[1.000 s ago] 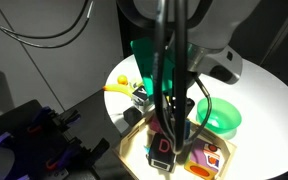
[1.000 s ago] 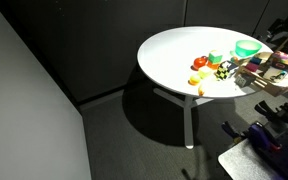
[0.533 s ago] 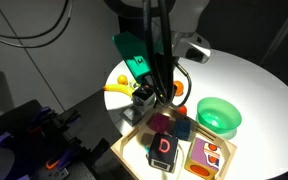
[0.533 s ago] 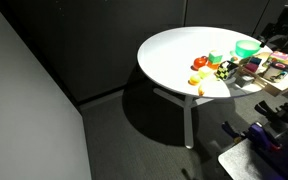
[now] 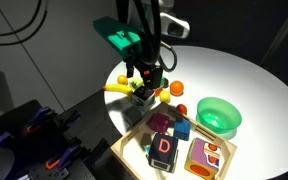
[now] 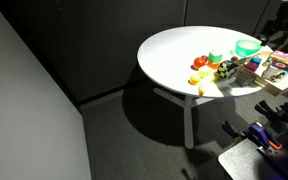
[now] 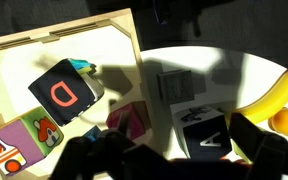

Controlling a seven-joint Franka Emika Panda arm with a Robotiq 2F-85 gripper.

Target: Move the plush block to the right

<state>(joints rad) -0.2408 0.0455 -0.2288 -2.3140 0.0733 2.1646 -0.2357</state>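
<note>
Dark fingers [image 7: 269, 150] apart and empty over the black-and-white block [image 7: 209, 142], plush block [image 7: 14, 150] untouched in the wooden tray [image 7: 84, 25].

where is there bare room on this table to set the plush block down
Widest free patch: the bare white table top beyond the banana and green bowl, on the side away from the tray. Crowded: the tray, packed with the plush block, red D block and others, and the spot around the banana, by the tool.
</note>
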